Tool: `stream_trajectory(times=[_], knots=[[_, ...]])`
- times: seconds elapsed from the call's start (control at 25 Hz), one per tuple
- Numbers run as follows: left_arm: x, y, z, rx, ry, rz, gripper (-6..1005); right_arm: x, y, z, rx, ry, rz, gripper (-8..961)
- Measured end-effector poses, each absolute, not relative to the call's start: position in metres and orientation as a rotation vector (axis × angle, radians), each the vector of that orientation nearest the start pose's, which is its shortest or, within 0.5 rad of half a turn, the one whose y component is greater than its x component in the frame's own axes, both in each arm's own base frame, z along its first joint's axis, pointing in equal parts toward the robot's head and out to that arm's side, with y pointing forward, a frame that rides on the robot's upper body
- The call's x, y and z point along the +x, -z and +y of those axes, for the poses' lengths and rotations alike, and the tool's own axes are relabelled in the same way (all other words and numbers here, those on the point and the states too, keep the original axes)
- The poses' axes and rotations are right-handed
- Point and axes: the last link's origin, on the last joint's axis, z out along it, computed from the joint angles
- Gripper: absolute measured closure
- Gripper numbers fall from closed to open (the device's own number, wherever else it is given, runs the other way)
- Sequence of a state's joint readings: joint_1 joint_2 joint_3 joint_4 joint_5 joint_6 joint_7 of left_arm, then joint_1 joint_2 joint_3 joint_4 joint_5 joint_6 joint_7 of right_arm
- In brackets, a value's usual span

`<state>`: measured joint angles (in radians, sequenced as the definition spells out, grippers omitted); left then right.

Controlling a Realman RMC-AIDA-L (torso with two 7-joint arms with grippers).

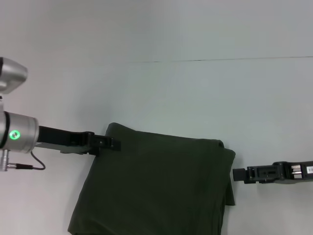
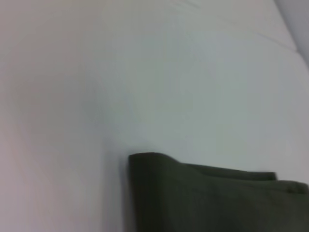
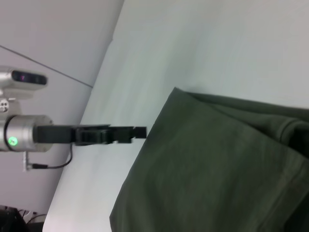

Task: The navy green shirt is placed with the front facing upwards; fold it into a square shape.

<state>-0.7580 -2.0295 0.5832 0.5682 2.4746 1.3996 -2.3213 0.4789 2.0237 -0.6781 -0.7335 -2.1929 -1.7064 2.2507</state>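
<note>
The navy green shirt (image 1: 159, 186) lies folded into a rough rectangle on the white table, plain green side up, with stacked layers showing at its right edge (image 1: 229, 181). My left gripper (image 1: 115, 144) is open and its tip rests against the shirt's left edge near the far-left corner. The right wrist view shows the same left gripper (image 3: 140, 131) beside the shirt (image 3: 217, 169). My right gripper (image 1: 238, 174) is open and hovers just off the shirt's right edge, not touching it. In the left wrist view only the shirt's folded corner (image 2: 203, 198) appears.
The white table (image 1: 195, 93) stretches far beyond the shirt, with a thin seam line (image 1: 220, 59) across its back. The shirt's near edge runs out of the head view at the bottom.
</note>
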Motion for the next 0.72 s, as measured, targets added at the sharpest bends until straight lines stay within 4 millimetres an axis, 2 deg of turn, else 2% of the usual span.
stream_trajectory(times=[0.4,0.72], knots=[[-0.266,0.017,0.385,-2.315,0.197,-1.703,112,0.292,-0.022,0.297,-2.51,-0.524,1.841,116],[-0.261,0.027,0.382,-2.358,0.136,-1.71,114,0.289,-0.022,0.299,-2.53,-0.523,1.823,116]])
